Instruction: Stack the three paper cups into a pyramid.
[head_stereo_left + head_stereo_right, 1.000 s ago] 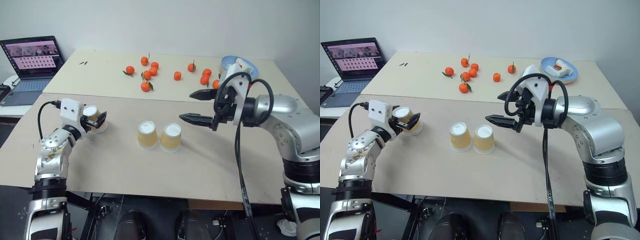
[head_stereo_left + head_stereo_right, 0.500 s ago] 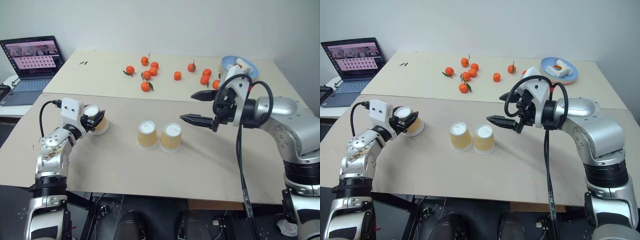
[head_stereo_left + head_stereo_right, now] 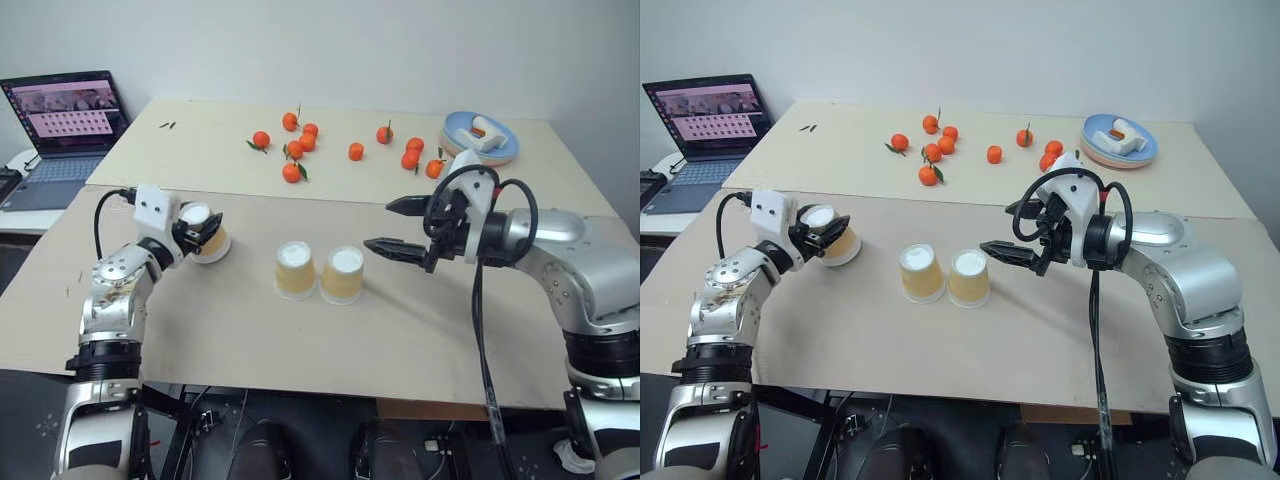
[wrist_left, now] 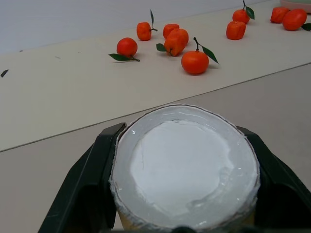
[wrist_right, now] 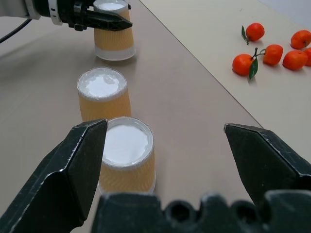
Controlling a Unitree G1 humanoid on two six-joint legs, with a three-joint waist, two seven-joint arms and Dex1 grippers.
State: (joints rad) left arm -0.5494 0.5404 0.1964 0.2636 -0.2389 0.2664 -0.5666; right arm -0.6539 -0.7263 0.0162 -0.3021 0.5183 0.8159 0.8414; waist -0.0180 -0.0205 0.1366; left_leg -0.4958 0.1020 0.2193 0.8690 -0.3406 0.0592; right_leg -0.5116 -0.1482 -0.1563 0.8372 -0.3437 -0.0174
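at the left of the head view my left gripper [image 3: 204, 235] was closed on the third cup [image 3: 207, 233], the fingers pressing its tan sides near the white base, which stood on top because the cup was upside down. i held it high on the body so the wide rim stayed free to land on the other cups. i judged it just lifted off the table [image 3: 230, 330], but i could not tell this surely.

in the middle of the frame the two base cups [image 3: 319, 272] stood upside down, side by side and touching, their flat white bases up as a seat for the third one.

right of them my right gripper [image 3: 397, 226] hovered with its jaws wide apart and nothing between them, pointing at the pair, i think to steady them.

in the upper part lay the tangerines [image 3: 292, 172], well apart from the work.

compared with one second ago, the left jaws were open around the cup then; now they clamped it and carried it toward the centre. the right gripper came lower.
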